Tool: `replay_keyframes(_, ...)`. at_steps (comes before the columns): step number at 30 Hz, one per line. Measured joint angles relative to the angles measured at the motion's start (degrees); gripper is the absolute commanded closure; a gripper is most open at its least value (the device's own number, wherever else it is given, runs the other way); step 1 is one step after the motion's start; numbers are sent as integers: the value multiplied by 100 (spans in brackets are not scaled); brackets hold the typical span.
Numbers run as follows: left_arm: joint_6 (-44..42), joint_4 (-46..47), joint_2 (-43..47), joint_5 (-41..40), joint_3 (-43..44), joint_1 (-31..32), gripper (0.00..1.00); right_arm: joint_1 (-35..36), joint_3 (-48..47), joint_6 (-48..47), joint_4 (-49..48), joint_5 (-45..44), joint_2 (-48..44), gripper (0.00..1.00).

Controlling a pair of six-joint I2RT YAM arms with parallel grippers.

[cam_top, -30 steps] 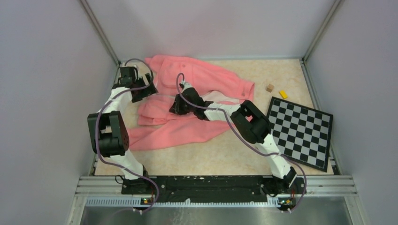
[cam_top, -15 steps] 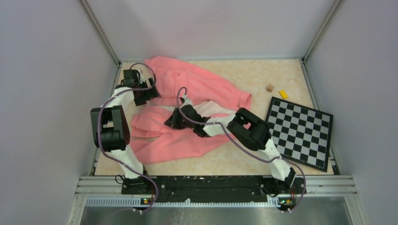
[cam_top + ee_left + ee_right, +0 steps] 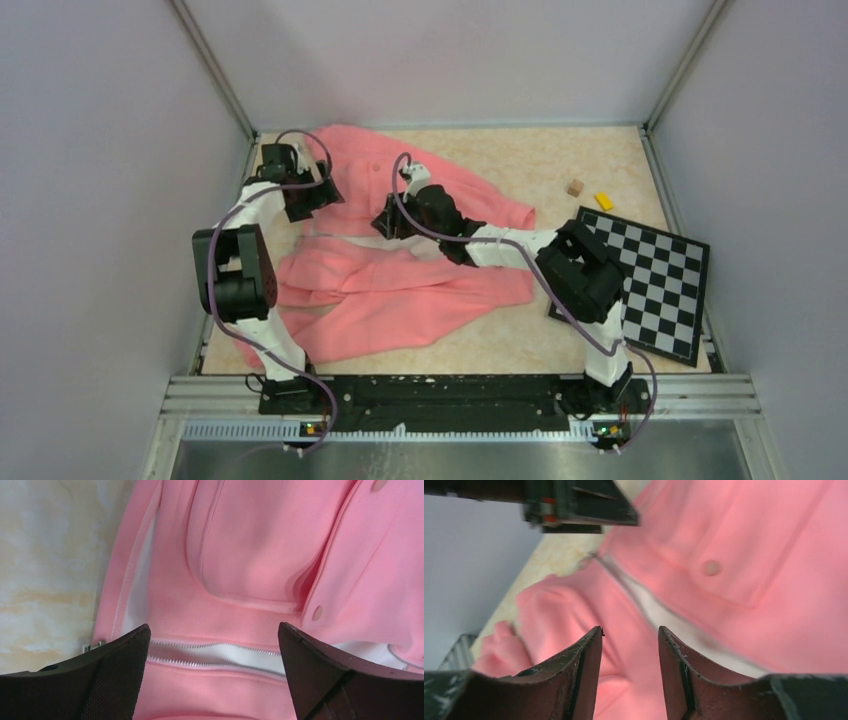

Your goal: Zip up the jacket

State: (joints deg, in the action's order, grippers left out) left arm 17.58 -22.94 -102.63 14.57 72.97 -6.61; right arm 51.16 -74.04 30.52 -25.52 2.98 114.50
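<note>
jacket spread open on the left half of the worktop, both hands over its zipper

the salmon-pink jacket (image 3: pixel 400 295) lies from the far left corner of the worktop (image 3: pixel 600 150) down toward the near edge, with its front unzipped and the pale lining showing. the left hand (image 3: pixel 214 630) hangs by the left edge with its fingers wide apart, above the zipper (image 3: pixel 215 652) teeth. the right hand (image 3: pixel 630 629) sits near the middle of the jacket with only a narrow gap between its fingers and blurred fleece seen through it, beside a buttoned pocket flap (image 3: pixel 711 567). a checkerboard (image 3: pixel 650 270) lies by the right edge, with a brown block (image 3: pixel 575 187) and a yellow block (image 3: pixel 603 201) just beyond it.
</note>
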Motion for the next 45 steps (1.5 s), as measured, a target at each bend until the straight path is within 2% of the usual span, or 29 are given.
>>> replay_keyframes(5, 120, -101, -398, 0, 682, 0, 5, -577, -492, -385, 778, 55, 245, 59)
replay_keyframes(9, 149, -118, -693, -4, 774, -4, 7, -879, -634, -374, 1316, -129, 393, 61)
replay_keyframes(13, 153, -114, -1023, 24, 717, -4, 15, -1126, -584, -37, 1622, -369, 420, 65)
replay_keyframes(16, 186, -9, -1154, 216, 726, -7, 22, -1412, -192, 496, 1403, -396, 415, 70)
replay_keyframes(18, 236, 133, -1233, 372, 730, -24, 26, -1709, 391, 984, 1071, -323, 393, 73)
replay_keyframes(23, 592, 446, -1716, 1029, 1196, 28, 26, -2218, 1467, 2046, -2, -48, 92, 73)
replay_keyframes(28, 686, 474, -2288, 1244, 2031, 402, 26, -2273, 2085, 2350, -540, -138, -190, 72)
replay_keyframes(32, 557, 407, -2358, 1115, 2205, 575, 21, -2264, 1941, 1794, -522, 120, -201, 70)
replay_keyframes(38, 160, 125, -1847, 717, 1816, 584, 13, -2092, 955, 634, -216, 688, -205, 66)
replay_keyframes(42, -94, 116, -1384, 343, 1526, 551, 13, -1886, 638, -118, -151, 914, -275, 62)
replay_keyframes(45, -214, 122, -1239, 70, 1412, 525, 17, -1700, 254, -553, 61, 914, -269, 61)
